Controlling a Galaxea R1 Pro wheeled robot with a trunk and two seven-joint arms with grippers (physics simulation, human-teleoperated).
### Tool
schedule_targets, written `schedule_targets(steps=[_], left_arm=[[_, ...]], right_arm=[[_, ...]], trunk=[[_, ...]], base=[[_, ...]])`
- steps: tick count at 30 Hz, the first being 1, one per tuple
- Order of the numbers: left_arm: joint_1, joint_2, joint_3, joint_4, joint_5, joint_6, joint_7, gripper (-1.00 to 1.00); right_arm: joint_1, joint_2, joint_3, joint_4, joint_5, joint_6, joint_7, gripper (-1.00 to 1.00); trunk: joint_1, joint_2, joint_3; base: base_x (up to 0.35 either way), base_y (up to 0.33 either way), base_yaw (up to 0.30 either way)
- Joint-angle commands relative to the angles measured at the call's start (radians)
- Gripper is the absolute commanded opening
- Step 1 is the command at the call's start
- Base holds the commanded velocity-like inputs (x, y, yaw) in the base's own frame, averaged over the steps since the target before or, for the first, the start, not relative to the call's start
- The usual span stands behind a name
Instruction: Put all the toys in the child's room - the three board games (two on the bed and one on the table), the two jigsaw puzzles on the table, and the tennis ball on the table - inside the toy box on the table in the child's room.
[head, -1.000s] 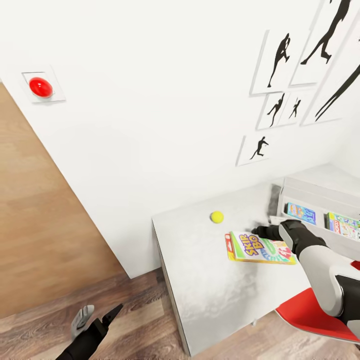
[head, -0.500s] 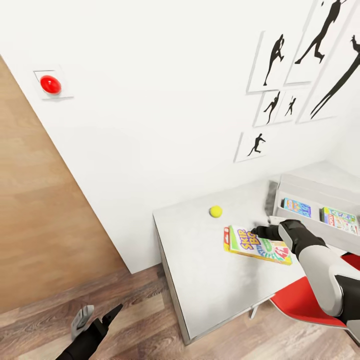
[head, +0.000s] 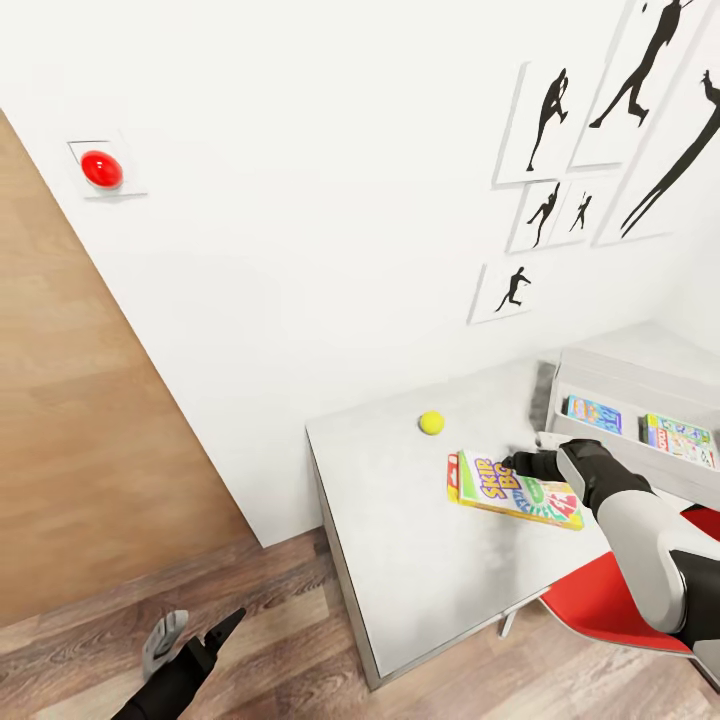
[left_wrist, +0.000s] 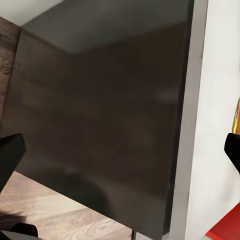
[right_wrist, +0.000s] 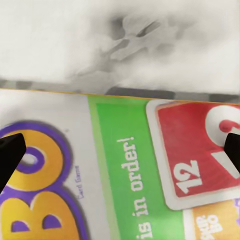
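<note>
At the far left of the head view, a red button (head: 102, 169) is sitting on a small white plate on the white wall, beside a wood-panelled surface. Low down, the left gripper (head: 190, 632) is hanging over the wood-plank floor (head: 260, 640), well apart from the table (head: 400, 540); its two fingers are standing apart and holding nothing, and in the left wrist view the dark finger tips are showing at both edges with the table's dark side panel between them.

Further right, the tennis ball (head: 431, 423) is resting on the pale table top near the wall. Just beside it toward the robot, the Skip-Bo board game (head: 515, 491) is lying flat, its "SKIP BO" title readable. The right wrist view is looking straight down at this box (right_wrist: 125, 180): "BO" in yellow letters with purple edging, "is in order!" on the green band, and a red card marked "12".

The right gripper (head: 527, 465) is reaching forward from the white forearm and is poised at the box's far edge, its fingers spread wide to either side of the lid; I cannot tell whether they are touching it.

At the right, the toy box (head: 610, 375) is sitting on the table, with a small blue board game (head: 594, 411) and a green-edged board game (head: 681, 438) inside. Black player silhouette pictures (head: 555, 110) are hanging above, and a red chair seat (head: 610, 610) is showing below the arm.
</note>
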Motion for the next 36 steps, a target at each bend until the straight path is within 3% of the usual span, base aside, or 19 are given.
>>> schedule_targets(steps=[1,19,36], left_arm=[[0.000,0.000,0.001,-0.001,0.007,0.007,0.000,1.00],[0.000,0.000,0.000,-0.001,0.007,0.005,0.000,1.00],[0.000,-0.001,0.000,-0.001,0.008,0.004,0.000,1.00]], right_arm=[[0.000,0.000,-0.008,0.005,0.016,0.004,0.006,1.00],[0.004,0.002,-0.007,0.004,0.015,0.003,0.006,1.00],[0.016,0.026,-0.006,0.004,0.015,-0.033,0.006,1.00]], trunk=[[0.001,-0.001,-0.002],[0.001,-0.001,-0.002],[0.001,-0.001,-0.002]], base=[[-0.002,0.000,0.000],[-0.124,0.000,0.000],[-0.035,0.000,0.000]])
